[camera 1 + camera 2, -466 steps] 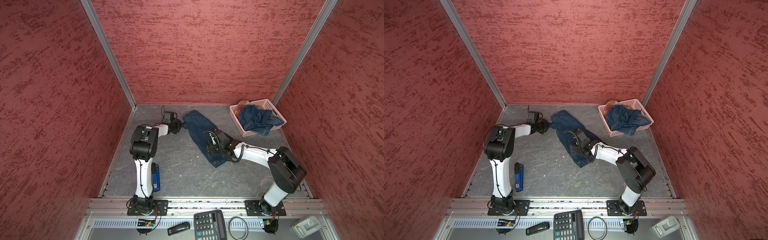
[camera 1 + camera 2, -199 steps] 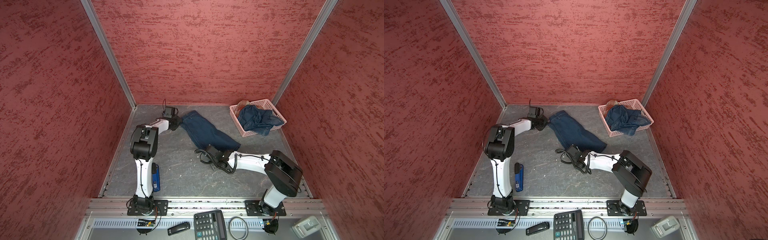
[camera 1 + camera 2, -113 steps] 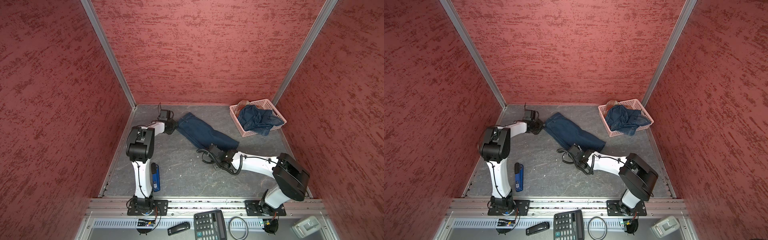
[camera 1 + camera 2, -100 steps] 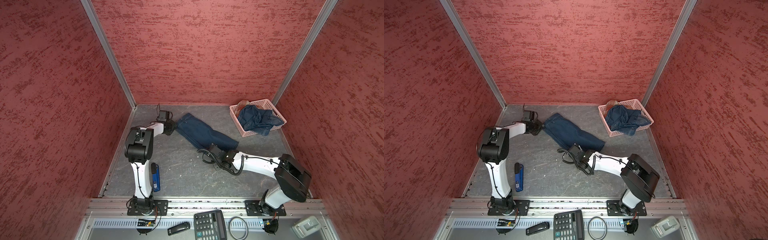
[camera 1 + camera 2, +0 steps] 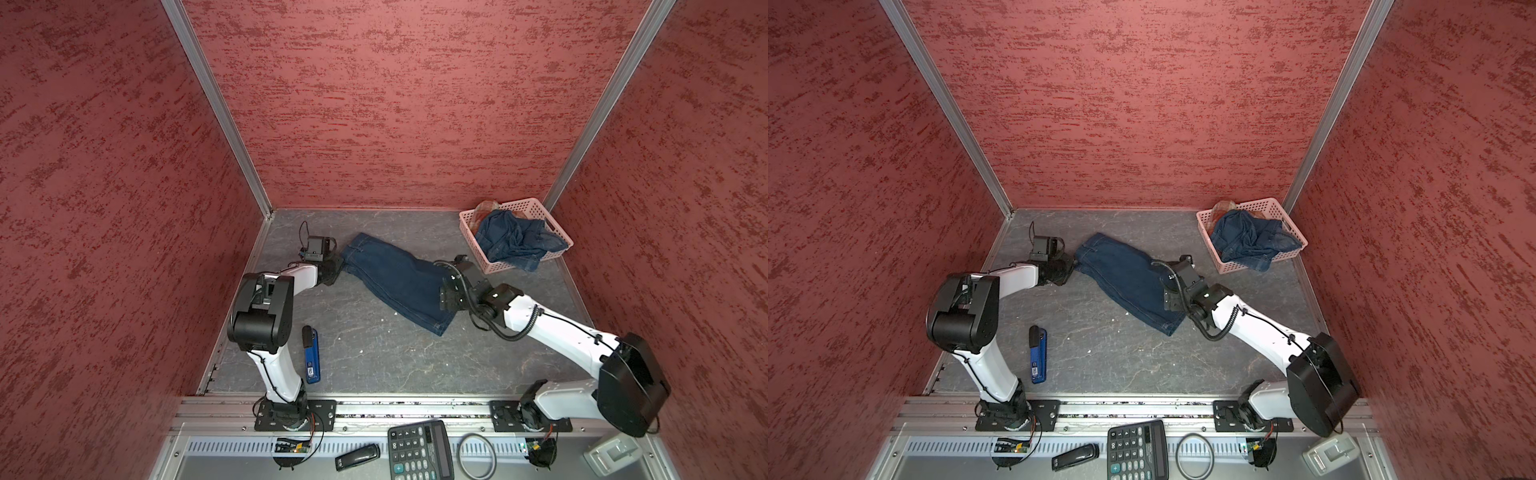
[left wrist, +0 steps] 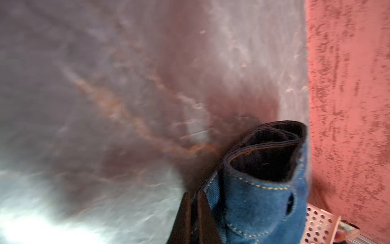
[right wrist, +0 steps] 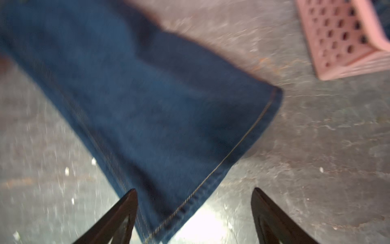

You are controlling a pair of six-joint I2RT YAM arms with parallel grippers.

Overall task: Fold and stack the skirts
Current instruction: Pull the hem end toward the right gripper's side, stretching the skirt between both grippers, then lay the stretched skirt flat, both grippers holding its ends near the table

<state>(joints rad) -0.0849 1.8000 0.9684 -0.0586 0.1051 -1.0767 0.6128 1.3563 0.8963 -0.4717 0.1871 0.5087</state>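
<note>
Firmly clamped in the left jaws: the waistband end of a denim skirt (image 6: 259, 200), with the cloth there curled open beside them. Spread wide and gripping nothing: the right jaws, with fingertips (image 7: 128, 202) either side of the hem corner; whether touching the cloth, unclear. Laid flat on the table (image 5: 374, 353) between the two arms, in both top views, that same skirt (image 5: 395, 278) (image 5: 1129, 278), slanting from far left to near right. Beyond its hem end, apart from it, a pink basket (image 5: 494, 266) (image 5: 1229, 266) against the far right corner. Heaped inside and draped over the front rim, a second skirt (image 5: 511, 239) (image 5: 1246, 237) in denim. Tucked at the basket's back corner, a plaid skirt (image 5: 484, 208) (image 5: 1223, 208). Near the left arm's base, a blue device (image 5: 311, 353) on the table.
</note>
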